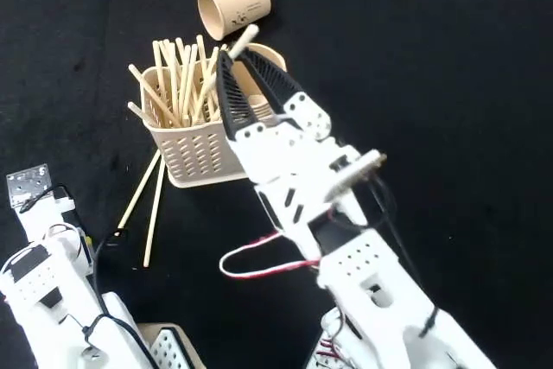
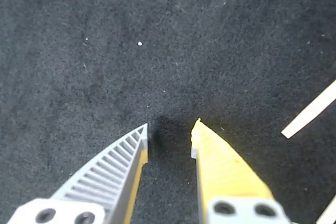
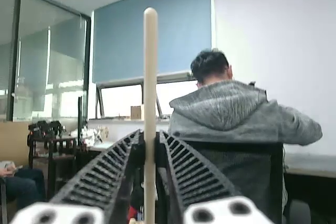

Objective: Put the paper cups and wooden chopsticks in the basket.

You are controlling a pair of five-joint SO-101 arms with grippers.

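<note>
Your right tool clamps a pale, round-tipped chopstick over the stick-filled basket; your left tool hangs parted above the black tabletop.

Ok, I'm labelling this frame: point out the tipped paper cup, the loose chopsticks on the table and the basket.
paper cup (image 1: 233,8), high view, side wall.
loose chopsticks (image 1: 155,213), high view, middle of one stick.
basket (image 1: 194,153), high view, front wall.

Under the right gripper, clamped on a chopstick, the basket is crowded to the left by upright chopsticks. Just beyond lies a tipped paper cup. The bench to the right is open. Ahead of the parted left gripper is bare bench, with a loose chopstick off to one side.
</note>
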